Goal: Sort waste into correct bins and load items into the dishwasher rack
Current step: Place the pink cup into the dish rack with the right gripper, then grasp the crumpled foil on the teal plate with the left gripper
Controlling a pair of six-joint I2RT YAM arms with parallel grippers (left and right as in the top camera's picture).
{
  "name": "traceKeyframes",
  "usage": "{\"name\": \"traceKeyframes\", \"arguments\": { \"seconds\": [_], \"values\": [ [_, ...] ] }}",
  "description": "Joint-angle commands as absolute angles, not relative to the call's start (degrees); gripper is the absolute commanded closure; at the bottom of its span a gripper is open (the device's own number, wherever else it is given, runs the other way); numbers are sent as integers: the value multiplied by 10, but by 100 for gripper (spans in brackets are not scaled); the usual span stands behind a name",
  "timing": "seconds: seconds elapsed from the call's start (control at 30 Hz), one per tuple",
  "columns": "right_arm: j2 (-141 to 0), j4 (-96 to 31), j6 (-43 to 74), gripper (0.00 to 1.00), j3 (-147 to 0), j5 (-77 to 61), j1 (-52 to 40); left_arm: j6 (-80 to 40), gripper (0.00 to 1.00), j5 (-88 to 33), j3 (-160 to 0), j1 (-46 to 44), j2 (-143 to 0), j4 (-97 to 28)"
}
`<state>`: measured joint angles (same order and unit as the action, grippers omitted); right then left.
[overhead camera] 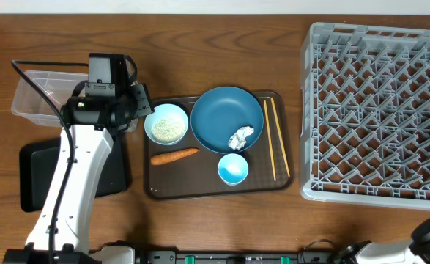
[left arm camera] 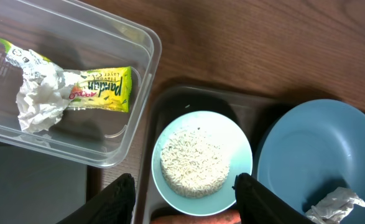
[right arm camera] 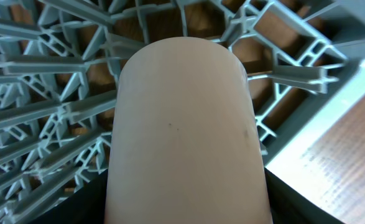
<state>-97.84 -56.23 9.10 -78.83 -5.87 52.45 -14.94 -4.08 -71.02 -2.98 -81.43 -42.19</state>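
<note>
My left gripper (left arm camera: 185, 182) is open and empty, hovering over the pale bowl (left arm camera: 201, 155) of white rice (left arm camera: 194, 163); in the overhead view it (overhead camera: 141, 110) sits at that bowl's (overhead camera: 165, 123) left edge. The carrot (overhead camera: 174, 155) lies below the bowl. The dark-blue plate (overhead camera: 222, 114) carries a crumpled napkin (overhead camera: 241, 136). The small light-blue bowl (overhead camera: 233, 169) and the chopsticks (overhead camera: 271, 139) are also on the brown tray. The clear tub (left arm camera: 132, 118) holds a napkin (left arm camera: 36, 99) and the yellow-green wrapper (left arm camera: 98, 90). My right gripper (right arm camera: 185, 208) is opening around the white cup (right arm camera: 182, 124) over the rack (right arm camera: 45, 93).
The brown serving tray (overhead camera: 156, 187) lies at the middle of the table. The black tray (overhead camera: 31, 176) lies at the left under my left arm, below the clear tub (overhead camera: 42, 92). The grey rack (overhead camera: 379, 110) fills the right side.
</note>
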Motion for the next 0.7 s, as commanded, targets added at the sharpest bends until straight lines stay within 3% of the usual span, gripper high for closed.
{"name": "traceKeyframes", "arguments": {
  "seconds": [0.0, 0.13, 0.37, 0.67],
  "values": [
    [-992, -556, 103, 33, -798, -71, 528, -142, 46, -34, -718, -26, -816, -424],
    [-993, -551, 103, 1, -798, -82, 529, -142, 36, -34, -718, -26, -816, -424],
    [-975, -550, 97, 1, -799, -96, 528, -142, 14, -36, -718, -26, -816, -424],
    [-883, -533, 36, 4, -833, -237, 484, -142, 11, -133, -718, -26, -816, -423]
  ]
}}
